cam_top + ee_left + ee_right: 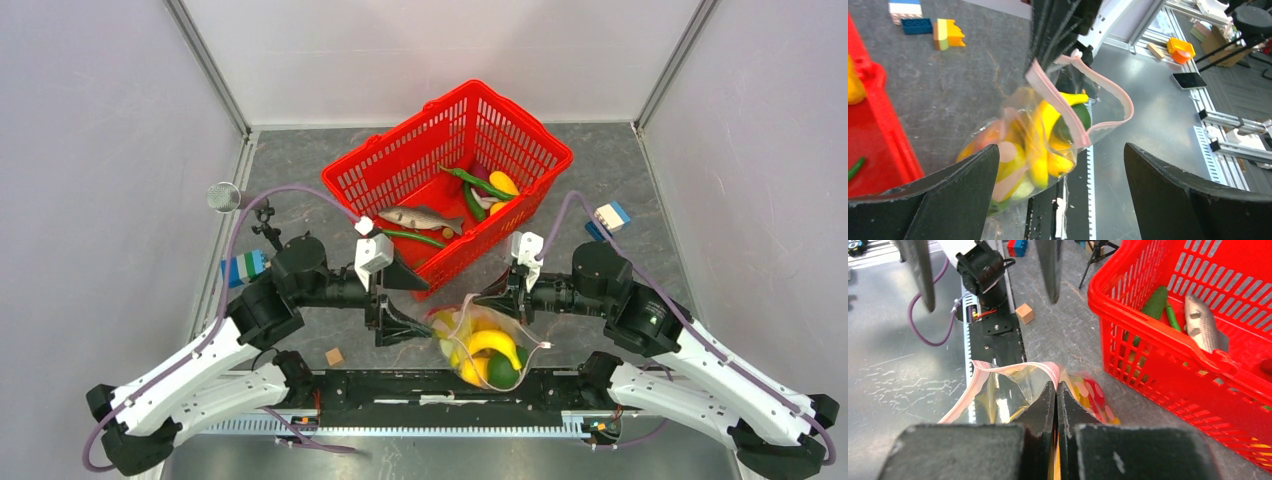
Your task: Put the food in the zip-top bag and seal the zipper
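Between the two arms, at the near edge of the table, the zip-top bag (480,345) sits with yellow and green food (492,342) already inside and its mouth gaping. The right gripper (1056,395) is pinched tight on one lip of the mouth, right on the zipper (1053,102). The left gripper (1060,147) stands wide and empty just left of the bag, facing it. More food, a fish (420,215) among it, lies in the red basket (400,130) on the far side, so loading looks unfinished.

The right pinch is what holds the mouth open, so it should stay firm and steady. The left arm should probably take one glossy piece at a time, gripped across its middle. It should then bring the piece over the opening and let go low, inside the lips rather than on the strip. Pressing on the floppy wall risks pulling the lip out of the pinch. For sealing, both lips need lining up before the left jaws close on the strip and slide along it.
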